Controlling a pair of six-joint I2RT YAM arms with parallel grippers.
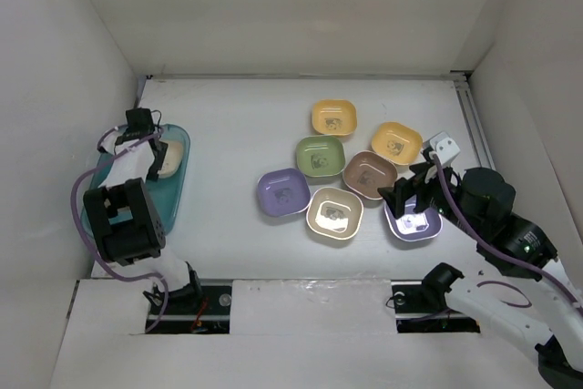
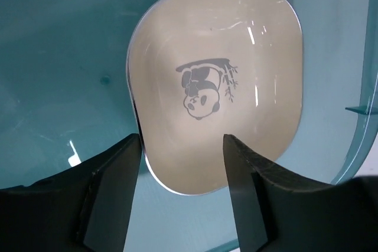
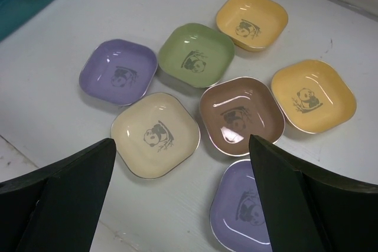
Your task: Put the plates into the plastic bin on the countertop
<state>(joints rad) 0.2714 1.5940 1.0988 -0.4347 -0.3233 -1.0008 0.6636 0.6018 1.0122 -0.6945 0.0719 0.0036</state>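
Note:
A cream plate with a panda mark lies in the teal plastic bin. My left gripper is open just above the plate's near edge, holding nothing. In the top view the bin sits at the left with that plate and the left gripper over it. Several plates lie on the countertop: two yellow, green, brown, purple, beige, and a second purple. My right gripper is open wide by the brown plate and the near purple plate.
White walls close in the countertop on the left, back and right. A metal rail runs along the right wall. The arm bases and a cable sit at the near edge.

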